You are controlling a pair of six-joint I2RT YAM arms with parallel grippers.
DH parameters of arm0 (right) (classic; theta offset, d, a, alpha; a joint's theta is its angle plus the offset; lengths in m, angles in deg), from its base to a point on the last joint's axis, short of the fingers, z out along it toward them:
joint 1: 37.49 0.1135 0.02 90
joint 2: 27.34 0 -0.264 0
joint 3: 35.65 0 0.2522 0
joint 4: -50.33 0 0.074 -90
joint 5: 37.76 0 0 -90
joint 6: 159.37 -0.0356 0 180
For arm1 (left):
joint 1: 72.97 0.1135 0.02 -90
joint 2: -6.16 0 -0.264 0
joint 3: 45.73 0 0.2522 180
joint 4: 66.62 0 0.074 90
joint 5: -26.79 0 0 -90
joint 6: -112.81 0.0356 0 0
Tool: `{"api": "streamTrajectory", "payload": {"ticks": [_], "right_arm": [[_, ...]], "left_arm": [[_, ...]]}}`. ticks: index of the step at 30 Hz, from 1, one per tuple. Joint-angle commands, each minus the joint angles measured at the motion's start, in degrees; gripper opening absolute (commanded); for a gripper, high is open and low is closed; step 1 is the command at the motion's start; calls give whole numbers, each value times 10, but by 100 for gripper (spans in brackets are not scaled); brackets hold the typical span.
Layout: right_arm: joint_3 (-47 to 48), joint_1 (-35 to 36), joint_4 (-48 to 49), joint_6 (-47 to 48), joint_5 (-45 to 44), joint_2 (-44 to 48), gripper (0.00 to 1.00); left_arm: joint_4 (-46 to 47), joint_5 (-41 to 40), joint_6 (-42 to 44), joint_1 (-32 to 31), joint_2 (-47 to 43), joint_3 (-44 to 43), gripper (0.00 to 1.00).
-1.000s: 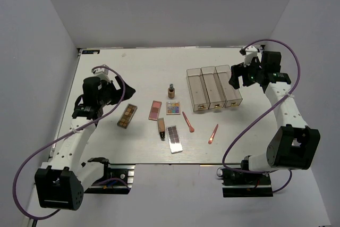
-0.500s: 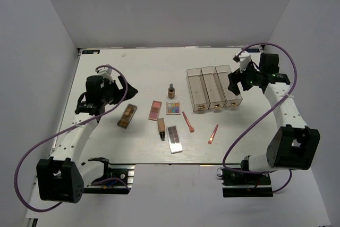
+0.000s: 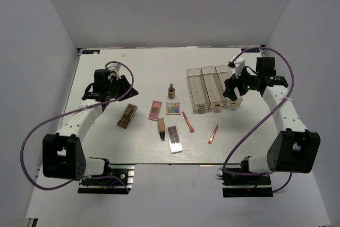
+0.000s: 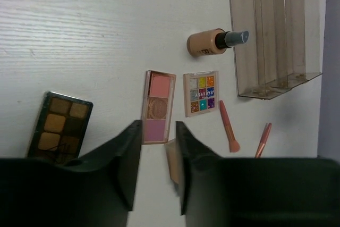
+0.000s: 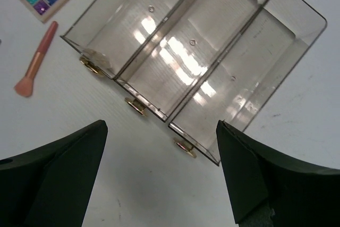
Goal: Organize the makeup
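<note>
- The counter (image 3: 149,65) carries everything. None of the makeup is stowed, so I judge the job to be at its opening step, the reach for a first piece.
- The clear box (image 3: 213,86) stands right of centre with all three compartments empty (its gold knobs face the arms). The right gripper (image 5: 159,184) hovers above the box's near end, fingers spread wide and holding nothing.
- The left gripper (image 4: 158,168) hangs over the counter's left part, fingers a little apart and empty. In its wrist view the gap lines up with the pink palette (image 4: 158,104), which lies beyond the tips, untouched. The next move probably calls for a descent and a pinch across that flat case's thin edges.
- The brown palette (image 3: 127,116) lies left of the pink one, the multicoloured palette (image 3: 173,108) is just beside it on the right, and the dark grey palette (image 3: 174,138) is nearest the arms.
- The tan bottle (image 3: 171,91) sits farther back, and the tan tube (image 3: 161,127) lies just beside the grey palette.
- A pink brush (image 3: 188,122) lies near the multicoloured palette, and a second pink brush (image 3: 213,133) lies apart, below the box.
</note>
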Motion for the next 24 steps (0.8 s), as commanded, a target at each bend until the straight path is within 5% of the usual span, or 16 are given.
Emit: {"api": "streamTrajectory", "payload": {"ticks": [1, 4, 7, 9, 11, 12, 13, 15, 18, 24], "right_arm": [[-13, 8, -2, 3, 65, 20, 89], [-9, 28, 7, 12, 105, 14, 82], [-5, 66, 35, 11, 152, 2, 37], [-10, 104, 75, 14, 162, -5, 33], [-15, 131, 117, 17, 154, -20, 40], [-14, 142, 128, 26, 151, -36, 58], [-9, 160, 134, 39, 148, -45, 63], [-7, 187, 164, 44, 130, -74, 76], [2, 214, 238, 23, 77, -121, 87], [93, 252, 255, -3, 19, -230, 89]], "left_arm": [[-7, 21, 9, -17, 38, -37, 37], [-8, 13, 11, -32, 63, -52, 18], [-15, 5, 11, -44, 90, -60, 15], [-17, 4, 14, -50, 99, -61, 14], [-27, -13, 19, -56, 95, -62, 13], [-36, -28, 21, -56, 91, -61, 15], [-40, -37, 23, -56, 86, -60, 20], [-58, -60, 30, -56, 77, -59, 46], [-82, -79, 36, -56, 59, -55, 65], [-102, -115, 35, -56, -2, -23, 71]]}}
